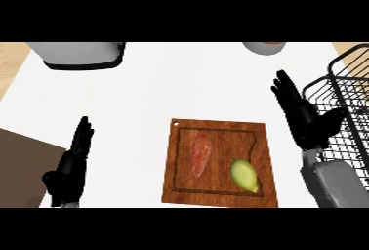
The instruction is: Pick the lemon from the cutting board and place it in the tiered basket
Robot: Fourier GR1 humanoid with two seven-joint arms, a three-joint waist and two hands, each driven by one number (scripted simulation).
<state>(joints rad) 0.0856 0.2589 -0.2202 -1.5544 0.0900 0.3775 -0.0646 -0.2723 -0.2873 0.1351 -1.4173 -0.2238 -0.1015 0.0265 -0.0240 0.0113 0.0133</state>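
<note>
A yellow-green lemon (245,176) lies on the right part of the wooden cutting board (220,195), near its front edge. A reddish sweet potato (200,155) lies to the left of it on the same board. The black wire tiered basket (344,105) stands at the right edge of the counter. My right hand (299,114) hovers open between the board and the basket, fingers straight and pointing away, above and to the right of the lemon. At the lower left my left hand (74,158) rests open, apart from the board.
A grey appliance (75,53) stands at the back left of the white counter (180,78). A round pale container (264,47) shows at the back edge. A dark brown surface (22,166) lies at the left edge.
</note>
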